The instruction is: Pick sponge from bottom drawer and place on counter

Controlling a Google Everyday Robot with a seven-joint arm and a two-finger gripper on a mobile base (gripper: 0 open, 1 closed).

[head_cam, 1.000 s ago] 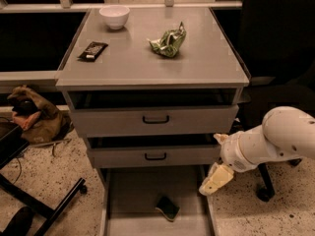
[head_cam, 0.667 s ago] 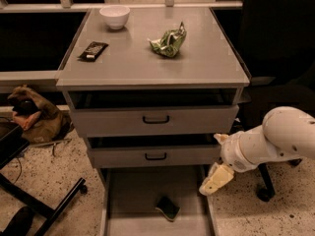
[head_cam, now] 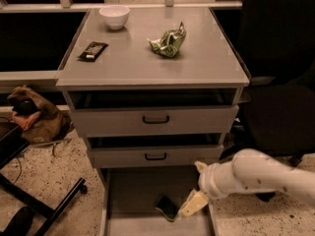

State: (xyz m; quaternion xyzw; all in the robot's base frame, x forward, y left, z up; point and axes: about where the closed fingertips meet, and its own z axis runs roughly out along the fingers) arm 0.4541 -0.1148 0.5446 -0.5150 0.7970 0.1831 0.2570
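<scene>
My end effector (head_cam: 193, 204) hangs at lower centre, low in the bottom drawer (head_cam: 133, 191). The sponge (head_cam: 166, 206) lies on the drawer floor just to its left, almost touching. My gripper is spread wide open.

Tight below, roomy above.
Your gripper (head_cam: 193, 204) hangs low at the right rail of the bottom drawer (head_cam: 133, 195), just beside the sponge (head_cam: 166, 207); the two upper drawers (head_cam: 155, 121) jut out above the drawer's rear. On the counter (head_cam: 147, 72), the bowl (head_cam: 114, 16), black wrapper (head_cam: 93, 50) and foil bag (head_cam: 168, 42) leave you the front strip bare.
</scene>
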